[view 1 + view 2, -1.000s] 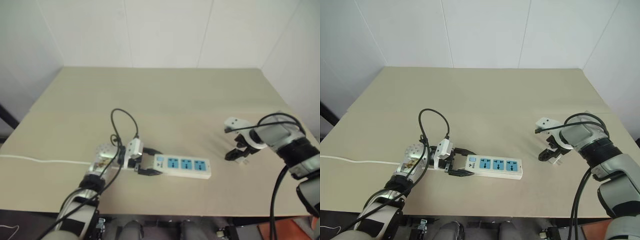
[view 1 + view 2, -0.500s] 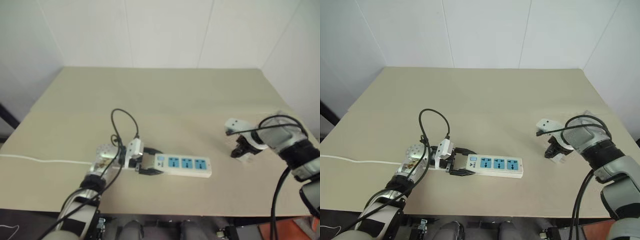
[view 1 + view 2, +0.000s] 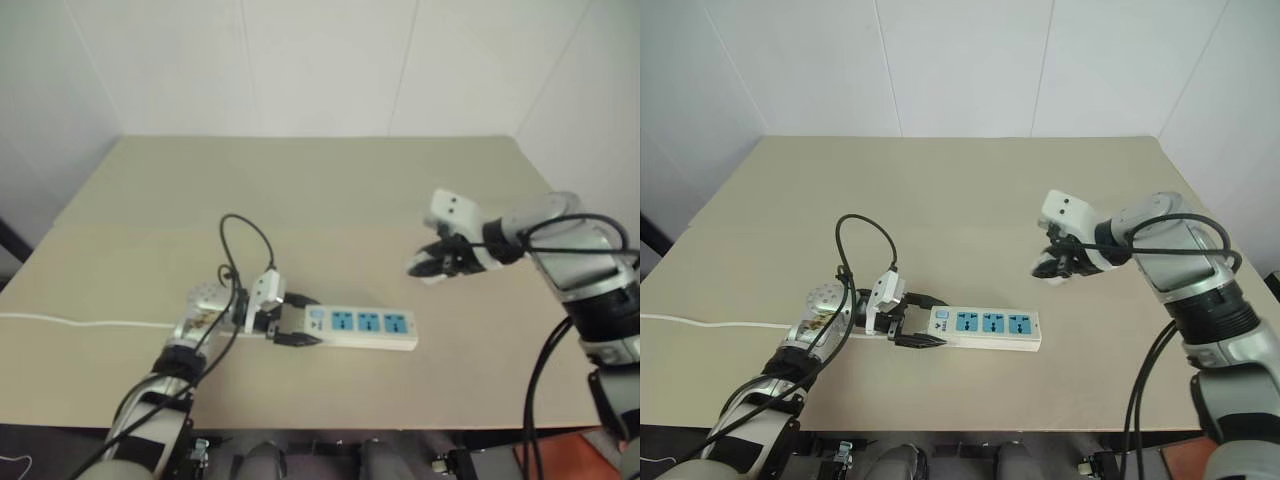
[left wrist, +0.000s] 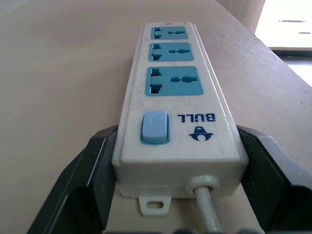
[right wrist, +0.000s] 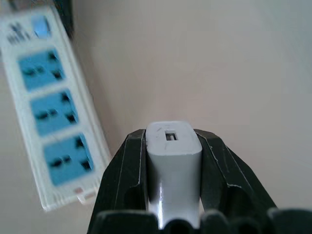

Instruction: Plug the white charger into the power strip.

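Observation:
The power strip (image 3: 365,326) is a long white bar with three blue sockets, lying flat near the table's front. My left gripper (image 3: 288,326) is shut on its switch end; in the left wrist view its black fingers (image 4: 92,180) press both long sides of the power strip (image 4: 178,92). My right gripper (image 3: 1048,268) hangs in the air above and to the right of the strip. It is shut on the white charger (image 5: 173,156), which sits upright between the two black fingers (image 5: 127,170). The charger's prongs are hidden. The strip (image 5: 53,112) lies below it, off to one side.
The beige table (image 3: 330,190) stands in a white-walled corner. The strip's thin white cord (image 3: 80,322) runs off the table's left edge. A black cable (image 3: 245,240) loops up from my left wrist.
My right gripper, which hung open over the charger at the table's right, shut on it, lifted it off the table and carried it left toward the strip. The left gripper kept its hold.

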